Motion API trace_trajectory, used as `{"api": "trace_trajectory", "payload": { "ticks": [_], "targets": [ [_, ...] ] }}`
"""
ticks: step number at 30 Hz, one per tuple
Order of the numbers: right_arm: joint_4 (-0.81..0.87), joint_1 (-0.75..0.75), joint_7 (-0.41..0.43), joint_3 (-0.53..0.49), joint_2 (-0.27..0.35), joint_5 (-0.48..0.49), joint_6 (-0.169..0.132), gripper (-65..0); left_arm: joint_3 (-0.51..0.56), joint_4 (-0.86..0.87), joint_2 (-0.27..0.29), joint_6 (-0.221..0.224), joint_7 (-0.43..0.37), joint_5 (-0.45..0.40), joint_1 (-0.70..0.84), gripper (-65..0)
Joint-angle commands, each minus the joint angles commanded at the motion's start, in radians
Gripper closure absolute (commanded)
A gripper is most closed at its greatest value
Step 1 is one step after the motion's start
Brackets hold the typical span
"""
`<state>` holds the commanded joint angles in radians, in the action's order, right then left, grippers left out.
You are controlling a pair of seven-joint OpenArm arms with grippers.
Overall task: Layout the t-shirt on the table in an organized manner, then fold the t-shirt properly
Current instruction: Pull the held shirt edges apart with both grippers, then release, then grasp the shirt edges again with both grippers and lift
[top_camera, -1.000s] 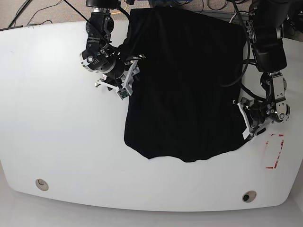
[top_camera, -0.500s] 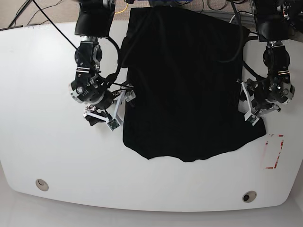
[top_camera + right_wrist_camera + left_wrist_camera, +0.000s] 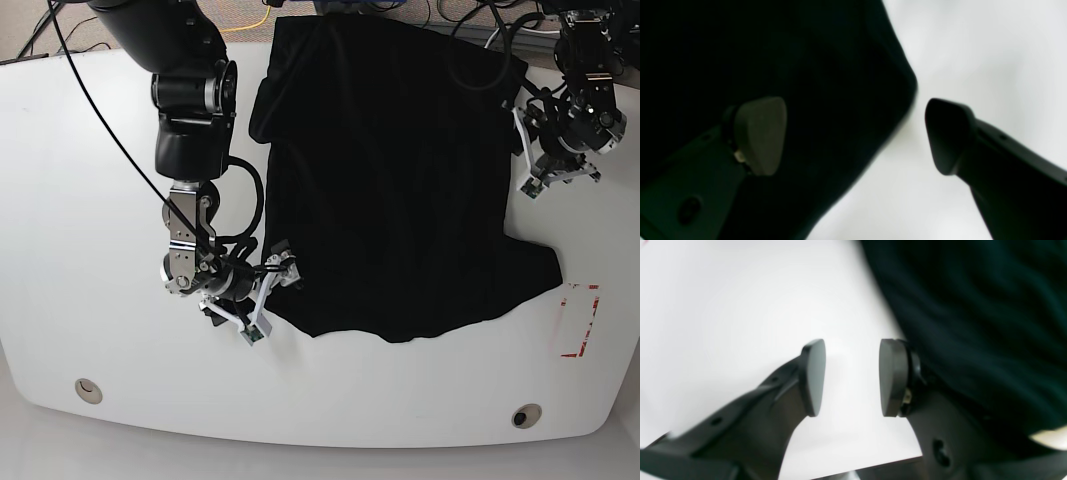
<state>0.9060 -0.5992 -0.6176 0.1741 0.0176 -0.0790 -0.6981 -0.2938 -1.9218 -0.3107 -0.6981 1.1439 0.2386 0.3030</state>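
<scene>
We are looking down on the table, where the t-shirt is lying spread across the middle and far part of the white top, its far end reaching the back edge and its curved hem facing the near edge. On the right of the base view, the shirt's lower corner is stretching out toward the red tape mark, stopping just short of it. Our right gripper is sitting low at the shirt's near-left corner; in its wrist view its jaws are standing wide apart, one finger lying over the dark cloth and the other over bare table, with the cloth's rounded corner between them, and nothing is being pinched. Our left gripper is hanging at the shirt's opposite side edge, up near the far end; its jaws are parted moderately and holding nothing, with the white tabletop showing through the gap and the black fabric lying just beside the inner finger. Two small round holes are showing near the table's front edge.
</scene>
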Motion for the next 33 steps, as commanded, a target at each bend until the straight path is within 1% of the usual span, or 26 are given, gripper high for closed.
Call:
{"api": "trace_trajectory", "payload": {
  "ticks": [3,5,8,11,16,18,19,22,24,25,26,29,30,32,33],
  "targets": [
    [-0.117,-0.046,0.066,0.0,0.005,-0.003,0.0,-63.4,0.0,-0.006,0.017,0.0,-0.002,0.0,0.037,-24.9],
    [-0.189,-0.068,0.112,0.0,0.021,-0.002,0.0,-63.4,0.0,-0.006,0.026,0.0,-0.003,0.0,0.06,-24.9],
    [-0.261,-0.08,0.163,0.002,0.032,0.002,0.0,-63.4,0.0,-0.006,0.035,0.0,-0.005,0.0,0.081,-24.9],
    [-0.307,-0.077,0.233,0.002,0.046,0.002,0.0,-63.4,0.0,-0.008,0.044,0.0,-0.005,0.0,0.095,-24.9],
    [-0.345,-0.074,0.245,0.002,0.051,0.002,0.0,-62.5,0.0,-0.008,0.046,0.0,-0.005,0.0,0.103,-24.9],
    [-0.345,-0.066,0.245,0.002,0.048,0.002,0.0,-57.1,0.0,-0.008,0.046,0.0,-0.005,0.0,0.103,-24.9],
    [-0.344,-0.057,0.245,0.002,0.046,0.002,0.0,-53.4,0.0,-0.008,0.046,0.0,-0.005,0.0,0.103,-24.9],
    [-0.344,-0.043,0.249,0.002,0.029,0.002,0.0,-39.8,0.0,-0.008,0.048,0.0,-0.005,0.0,0.103,-24.9],
    [-0.344,-0.041,0.25,0.002,0.021,0.002,0.0,-33.5,0.0,-0.008,0.048,0.0,-0.005,0.0,0.101,-24.9],
    [-0.344,-0.04,0.25,0.002,0.02,0.002,0.0,-28.7,0.0,-0.008,0.048,0.0,-0.005,0.0,0.1,-24.9],
    [-0.344,-0.038,0.25,0.002,0.018,0.002,0.0,-27.1,0.0,-0.008,0.048,0.0,-0.005,0.0,0.1,-24.9],
    [-0.344,-0.025,0.25,0.002,0.009,0.002,0.0,-14.7,0.0,-0.008,0.048,0.0,-0.005,0.0,0.1,-24.9],
    [-0.344,-0.023,0.25,0.002,0.005,0.002,0.0,-12.0,0.0,-0.008,0.048,0.0,-0.005,0.0,0.1,-24.9],
    [-0.344,-0.02,0.25,0.002,0.0,0.002,0.0,-4.4,0.0,-0.008,0.048,0.0,-0.005,0.0,0.1,-24.9],
    [-0.344,-0.018,0.25,0.002,-0.002,0.002,0.0,-1.9,0.0,-0.008,0.048,0.0,-0.005,0.0,0.1,-24.9]
  ]
}}
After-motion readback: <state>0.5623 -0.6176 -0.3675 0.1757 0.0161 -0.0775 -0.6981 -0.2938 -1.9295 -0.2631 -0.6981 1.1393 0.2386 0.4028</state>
